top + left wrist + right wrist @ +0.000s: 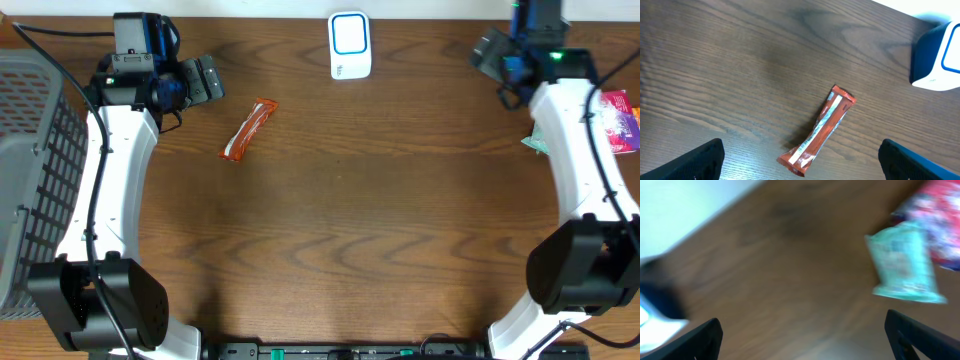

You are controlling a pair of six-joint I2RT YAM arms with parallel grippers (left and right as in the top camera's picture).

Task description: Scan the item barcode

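Orange-red snack bar [247, 129] is lying flat on the wooden table [350, 220], angled, with a white strip running along its upper face. Print on the strip is too small to read.

Left gripper [203, 78] is hanging just beside the bar, left of it. Its jaws are standing wide apart and gripping nothing. In the left wrist view the bar is showing between the two fingertips [702, 160], untouched.

White-and-blue scanner [350, 45] is sitting at the far edge, well apart from the bar.

Right gripper [490, 50] is hovering at the far right. Its jaws are also spread wide and holding nothing. The right wrist view is coming through blurred.

Teal packet [536, 143] and pink packet [620, 120] are lying beside the right arm.

Grey basket [30, 170] is sitting at the left edge.
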